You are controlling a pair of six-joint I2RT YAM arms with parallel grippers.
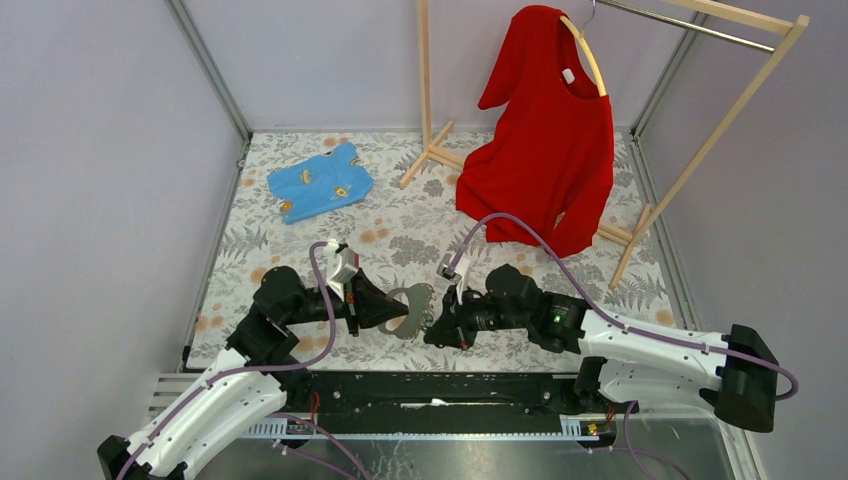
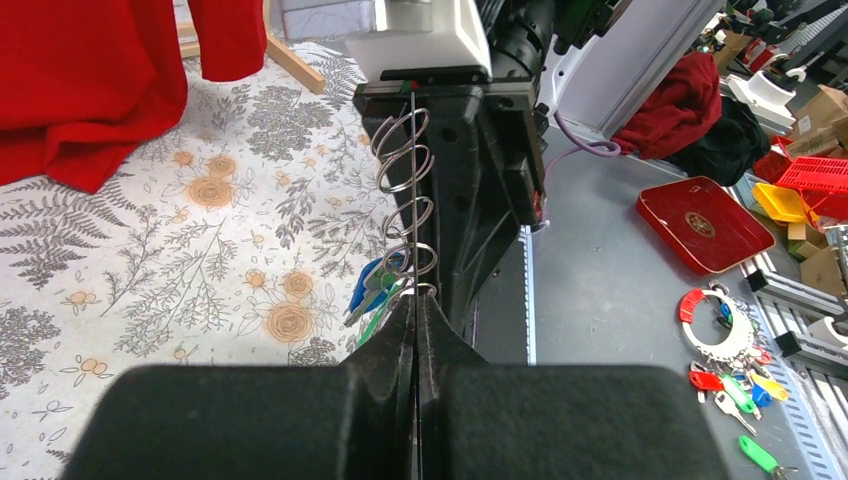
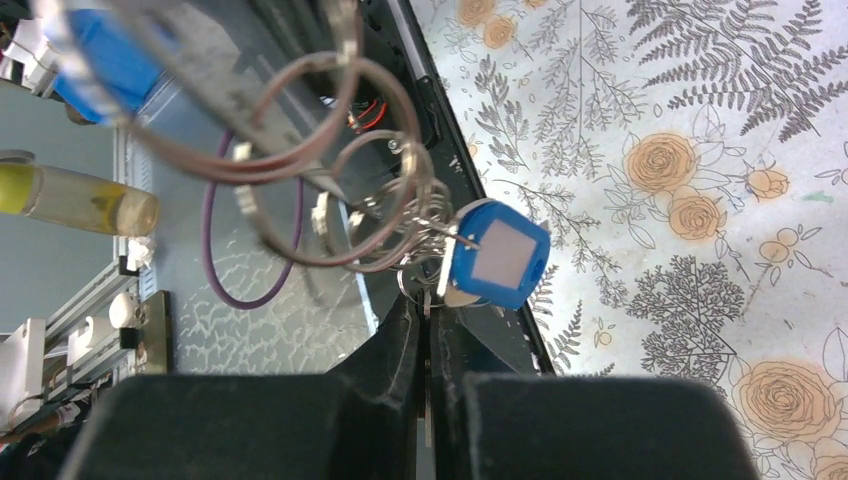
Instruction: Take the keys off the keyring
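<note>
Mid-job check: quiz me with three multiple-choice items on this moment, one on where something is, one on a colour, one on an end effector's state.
1. Where is the blue garment?
A. flat on the floral cloth, far left
B. inside a basket
C. draped over a chair

2. What colour is the square tag just above the right end effector?
A. red
B. blue
C. yellow

3. How is the left end effector?
A. wide open
B. shut on the keyring
C. out of view

Answers:
1 A: the top view shows it lying flat at the far left of the cloth.
2 B: the right wrist view shows the tag is blue.
3 B: the left wrist view shows its fingers closed on the keyring's flat metal plate.
</note>
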